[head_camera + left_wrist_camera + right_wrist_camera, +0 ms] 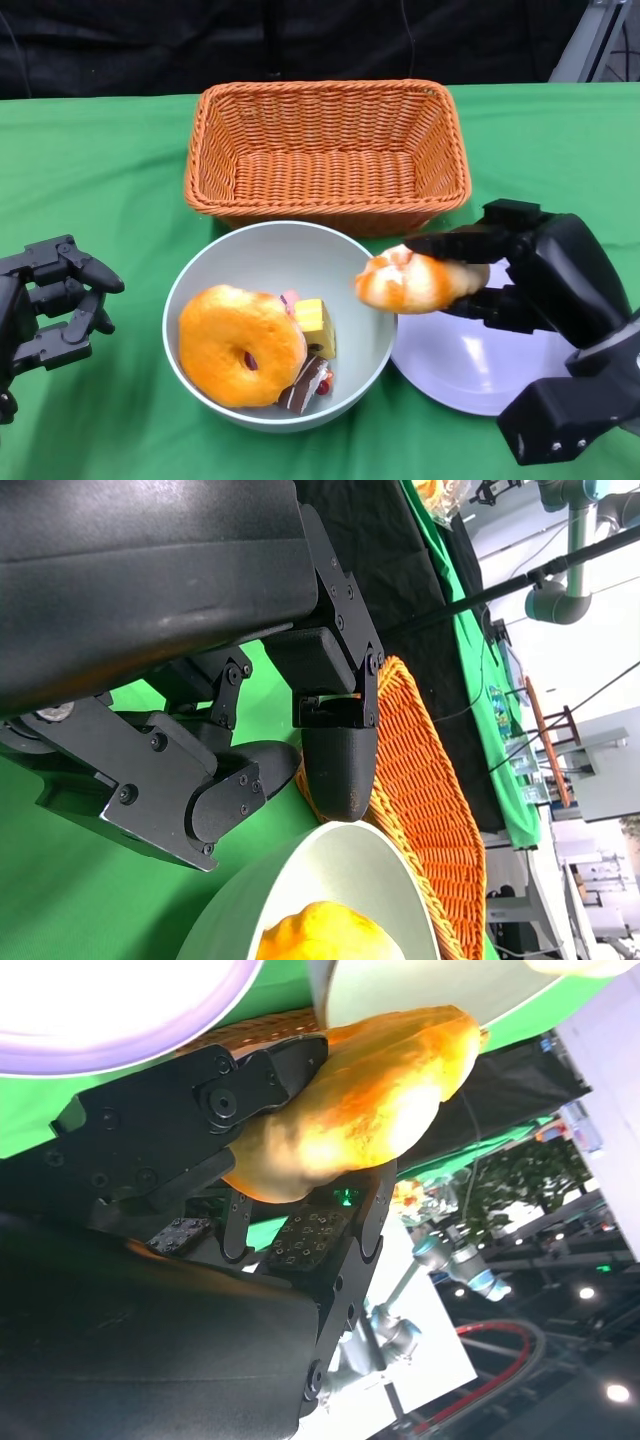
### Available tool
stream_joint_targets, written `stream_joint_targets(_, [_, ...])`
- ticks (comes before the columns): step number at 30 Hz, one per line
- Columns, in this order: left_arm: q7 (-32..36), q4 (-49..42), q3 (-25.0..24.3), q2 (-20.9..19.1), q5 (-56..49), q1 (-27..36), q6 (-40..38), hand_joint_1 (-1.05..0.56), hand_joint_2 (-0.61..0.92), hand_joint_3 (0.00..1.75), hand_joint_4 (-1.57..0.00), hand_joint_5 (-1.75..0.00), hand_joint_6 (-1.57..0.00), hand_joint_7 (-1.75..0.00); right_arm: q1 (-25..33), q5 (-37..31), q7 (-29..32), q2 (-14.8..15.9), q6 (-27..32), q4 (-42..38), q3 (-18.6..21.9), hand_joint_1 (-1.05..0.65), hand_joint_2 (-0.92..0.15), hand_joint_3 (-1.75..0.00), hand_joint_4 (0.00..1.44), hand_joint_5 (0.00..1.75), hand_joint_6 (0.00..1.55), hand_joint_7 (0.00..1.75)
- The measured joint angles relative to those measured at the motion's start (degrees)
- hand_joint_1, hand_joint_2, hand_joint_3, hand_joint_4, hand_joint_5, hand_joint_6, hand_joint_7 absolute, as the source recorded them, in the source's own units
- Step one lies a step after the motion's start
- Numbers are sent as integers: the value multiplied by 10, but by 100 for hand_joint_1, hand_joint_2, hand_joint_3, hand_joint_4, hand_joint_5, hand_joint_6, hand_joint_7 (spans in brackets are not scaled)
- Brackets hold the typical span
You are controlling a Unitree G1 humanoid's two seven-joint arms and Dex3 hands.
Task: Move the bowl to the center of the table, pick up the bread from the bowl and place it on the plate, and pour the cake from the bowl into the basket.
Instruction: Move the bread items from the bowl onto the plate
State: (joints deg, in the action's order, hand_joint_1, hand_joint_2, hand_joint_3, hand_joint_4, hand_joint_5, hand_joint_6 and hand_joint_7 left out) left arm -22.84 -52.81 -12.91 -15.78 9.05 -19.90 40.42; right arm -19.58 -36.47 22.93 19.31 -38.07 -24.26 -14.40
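robotics lab or exhibition hall, green-covered table (100,150), black backdrop (300,40), other robot arms (455,1265) behind, ceiling spotlights (617,1392)

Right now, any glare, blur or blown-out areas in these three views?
Head view: evenly lit, but the bread and right gripper are motion-blurred; mild sheen on the plate, soft shadow under the bread in the right hand. Right wrist view: plate's inside blown out to white, bread slightly soft up close, background lamps flaring. Left wrist view: left hand sharp, bright background washed out beyond the basket.
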Motion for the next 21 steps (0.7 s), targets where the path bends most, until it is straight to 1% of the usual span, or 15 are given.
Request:
stream_joint_targets(7, [0, -7, 0, 0, 0, -6, 0, -6, 57, 102, -81, -154, -88, -120, 6, -2, 24, 3, 21, -27, 12, 3, -81, 0, 92, 94, 126, 3])
stream_joint_targets(13, [-1, -12, 0, 0, 3, -10, 0, -6, 57, 101, -82, -153, -88, -120, 2, -2, 50, 3, 21, -71, 16, 4, -82, 0, 92, 94, 126, 3])
stream_joint_targets(18, [-1, -17, 0, -2, 3, -11, 0, -6, 58, 100, -81, -153, -87, -119, -19, -20, 78, 3, 17, -122, 12, 1, -81, 0, 91, 94, 125, 2])
stream_joint_targets(21, [-1, -18, 0, -2, 3, -11, 0, -6, 58, 100, -82, -153, -87, -118, -23, -35, 83, 3, 27, -132, 3, -1, -82, 0, 90, 94, 125, 2])
